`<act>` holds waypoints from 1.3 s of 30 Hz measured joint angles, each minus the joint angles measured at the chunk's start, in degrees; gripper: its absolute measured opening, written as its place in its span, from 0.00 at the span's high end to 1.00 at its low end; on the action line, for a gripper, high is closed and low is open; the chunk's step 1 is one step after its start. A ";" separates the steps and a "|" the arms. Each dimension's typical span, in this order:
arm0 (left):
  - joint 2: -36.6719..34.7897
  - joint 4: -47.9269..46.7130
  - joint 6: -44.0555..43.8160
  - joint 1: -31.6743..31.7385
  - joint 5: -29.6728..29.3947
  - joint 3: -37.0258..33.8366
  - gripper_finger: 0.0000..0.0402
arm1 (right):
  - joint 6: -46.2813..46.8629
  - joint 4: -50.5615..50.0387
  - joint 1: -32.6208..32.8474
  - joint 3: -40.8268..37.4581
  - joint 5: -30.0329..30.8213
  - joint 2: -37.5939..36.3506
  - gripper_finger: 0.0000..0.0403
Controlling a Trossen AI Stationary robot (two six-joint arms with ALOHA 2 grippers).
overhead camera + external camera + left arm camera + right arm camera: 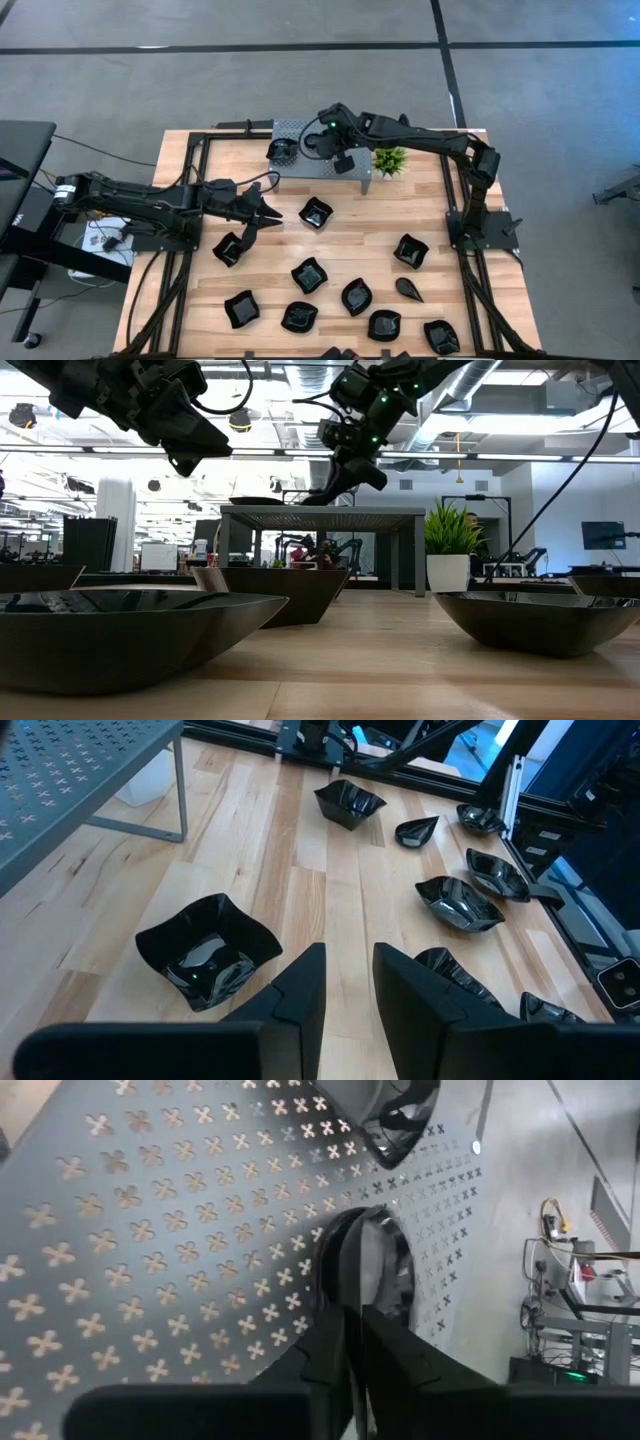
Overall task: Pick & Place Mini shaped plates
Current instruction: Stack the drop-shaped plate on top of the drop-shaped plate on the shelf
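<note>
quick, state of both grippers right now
Left gripper: open, empty, above the wooden table.
Right gripper: shut on a glossy black mini plate, over the grey perforated stand.

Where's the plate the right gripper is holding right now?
In the high view, the held plate is over the grey stand's middle, pinched by the right gripper.

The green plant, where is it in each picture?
High view: the small green plant stands by the right end of the grey perforated stand.
Low view: right of the stand, in a white pot.
Left wrist view: not in it.
Right wrist view: not in it.
Shared landmark: the stand.
</note>
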 joint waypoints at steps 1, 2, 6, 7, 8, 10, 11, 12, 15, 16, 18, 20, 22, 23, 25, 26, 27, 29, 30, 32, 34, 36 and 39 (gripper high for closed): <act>0.00 -0.01 0.00 0.00 0.01 0.00 0.78 | 0.02 0.02 0.00 0.00 0.00 0.00 0.89; 0.00 -0.02 0.00 0.00 0.00 0.00 0.78 | 0.00 0.07 0.00 0.00 0.04 0.00 0.88; 0.00 -0.02 0.00 -0.02 -0.01 0.00 0.78 | 0.09 0.18 -0.01 0.00 1.42 0.00 0.85; 0.00 -0.02 0.00 0.00 0.01 0.00 0.78 | 0.10 0.20 0.00 0.00 1.83 0.00 0.85; 0.00 -0.02 0.00 -0.01 0.01 0.00 0.78 | 0.11 0.20 -0.02 0.00 2.05 0.00 0.85; 0.00 -0.02 0.00 0.00 0.01 0.00 0.78 | 0.11 0.20 0.00 0.00 2.91 0.00 0.85; 0.00 -0.02 0.00 0.00 0.01 0.00 0.78 | 0.11 0.20 0.00 0.00 3.98 0.00 0.85; 0.00 -0.02 0.00 0.00 0.01 0.00 0.78 | 0.11 0.18 0.00 0.00 5.19 0.00 0.85; 0.00 -0.02 0.00 0.00 0.01 0.00 0.78 | 0.13 0.06 0.00 0.00 7.57 0.00 0.85; 0.00 -0.02 0.00 0.00 -0.01 0.00 0.78 | 0.18 0.10 0.00 0.00 7.53 0.00 0.85; 0.00 -0.02 0.00 0.00 0.01 0.00 0.78 | 1.27 0.40 0.28 0.00 7.57 0.00 0.85; 0.00 -0.02 0.00 -0.01 0.00 0.00 0.78 | 2.65 0.45 0.42 0.00 7.52 -0.01 0.85; 0.00 -0.02 0.00 -0.02 0.01 0.00 0.78 | 4.66 0.21 0.82 0.00 7.52 0.00 0.85; 0.00 -0.02 0.00 -0.02 0.01 0.00 0.78 | 5.87 -0.01 1.00 0.00 7.51 -0.01 0.85; 0.00 -0.02 0.00 0.00 -0.01 0.00 0.78 | 7.93 -0.08 1.66 0.00 7.52 -0.02 0.85; 0.00 -0.02 0.00 0.00 0.01 0.00 0.78 | 8.73 -0.20 2.07 0.00 7.54 -0.02 0.85; 0.00 -0.02 0.00 0.00 0.01 0.00 0.78 | 9.46 -0.22 2.51 0.00 7.56 -0.02 0.85; 0.00 -0.02 0.00 -0.02 0.01 0.00 0.78 | 10.44 -0.52 3.65 0.00 7.68 -0.29 0.85; 0.00 -0.02 0.00 0.00 0.01 0.00 0.78 | 10.51 -0.54 4.51 0.00 8.32 -0.44 0.85; 0.00 -0.02 0.00 -0.02 -0.01 0.00 0.78 | 10.53 -1.69 6.67 0.48 11.37 -0.83 0.85; 0.00 -0.02 0.00 -0.02 0.01 0.00 0.78 | 10.87 -5.34 9.35 1.72 15.33 -1.34 0.85; 0.00 -0.03 0.00 0.00 0.01 0.00 0.78 | 12.88 -8.90 12.21 3.62 18.08 -1.85 0.85; 0.00 -0.04 0.00 0.00 0.00 0.00 0.78 | 20.16 -16.01 16.60 6.54 19.12 -2.34 0.85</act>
